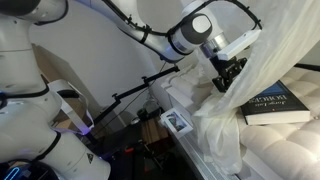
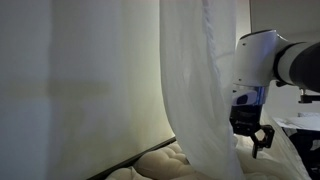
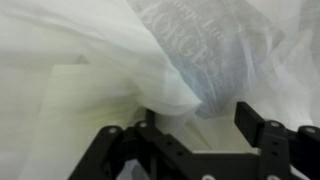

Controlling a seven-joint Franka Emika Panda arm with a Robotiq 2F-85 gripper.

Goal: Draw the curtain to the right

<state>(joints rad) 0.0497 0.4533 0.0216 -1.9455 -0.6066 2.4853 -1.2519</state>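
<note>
Curtain hangs in sheer vertical folds across an exterior view. Its lower end is bunched over the near edge of the ribbed cushion, touching the left edge of the dark book. Gripper is pushed into the fabric, jaws spread, with a fold lying between the fingers but not pinched. Book lettering shows through the fabric in the wrist view.
</note>
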